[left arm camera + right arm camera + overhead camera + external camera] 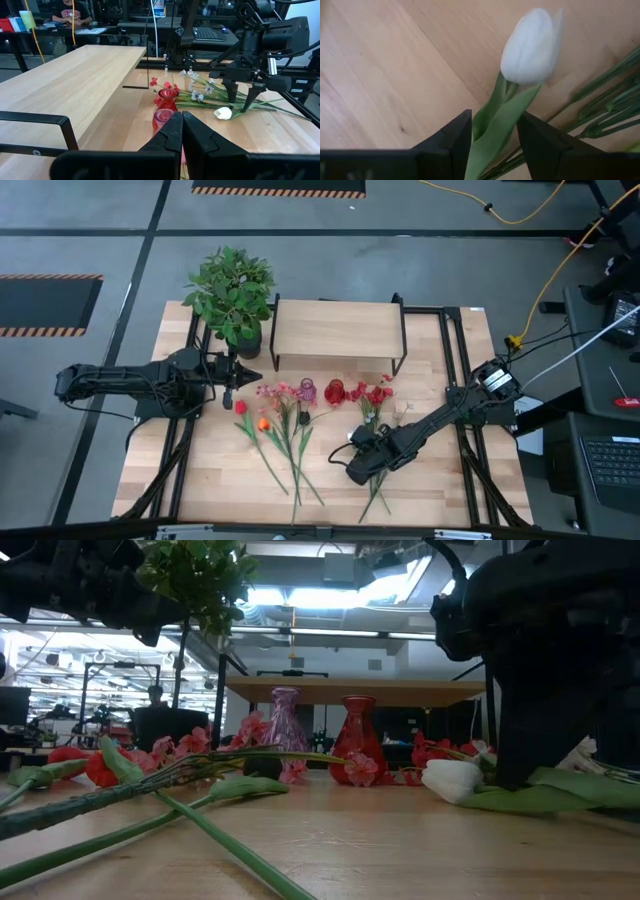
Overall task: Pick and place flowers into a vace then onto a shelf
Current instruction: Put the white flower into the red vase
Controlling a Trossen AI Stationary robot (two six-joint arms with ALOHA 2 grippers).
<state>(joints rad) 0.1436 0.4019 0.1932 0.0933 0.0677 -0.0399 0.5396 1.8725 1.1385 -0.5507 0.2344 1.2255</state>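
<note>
Right gripper (pixel 492 137) is low over the tabletop (pixel 220 480) at the near right, fingers apart on either side of the green stem of a white tulip (pixel 530 47); the stem passes between them, contact not confirmed. The tulip lies flat on the wood, bloom pointing away from the gripper, just beside a bundle of other stems (pixel 378 485). Further left, loose flowers (pixel 285 435) with pink, red and orange blooms lie fanned out on the table, stems toward the near edge. Behind them stand a pink vase (pixel 307 390) and a red vase (pixel 335 391), upright, side by side, just in front of the shelf (pixel 335 328). Shelf top is bare wood. Left gripper (pixel 181 132) hovers at the left end of the shelf, fingers pressed together, holding nothing. A leafy potted plant (pixel 232 290) sits at the far left corner beside the shelf.
</note>
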